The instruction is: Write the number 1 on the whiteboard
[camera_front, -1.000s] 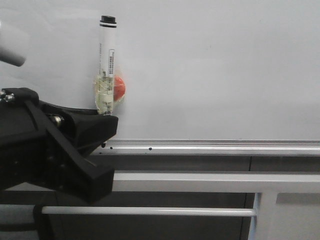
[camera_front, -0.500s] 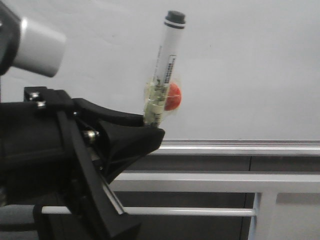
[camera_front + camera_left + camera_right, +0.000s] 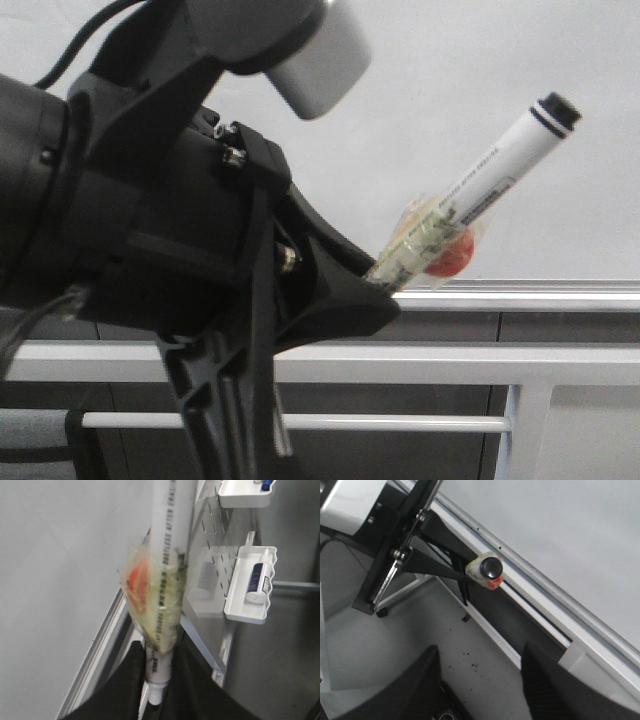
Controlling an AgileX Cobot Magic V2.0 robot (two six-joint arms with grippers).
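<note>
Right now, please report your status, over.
Left tool shut on marker, tilted right. Right tool open, empty. Whiteboard blank, no stroke yet. Nothing in the way.

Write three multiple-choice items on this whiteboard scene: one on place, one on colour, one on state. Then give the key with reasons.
1. Which claw holds the white barrel marker with the black cap?
A. left claw
B. right claw
C. neither

2. What colour is the blob under the clear tape on the marker?
A. blue
B. orange-red
C. green

3. How does the marker stand in the front view?
A. upright
B. lying flat on the rail
C. tilted, cap up to the right

Key: 1 A, the left claw grips the marker's lower end, while the right claw is open and empty. 2 B, the orange-red blob shows through the tape. 3 C, the barrel slants across the large white glossy whiteboard.
</note>
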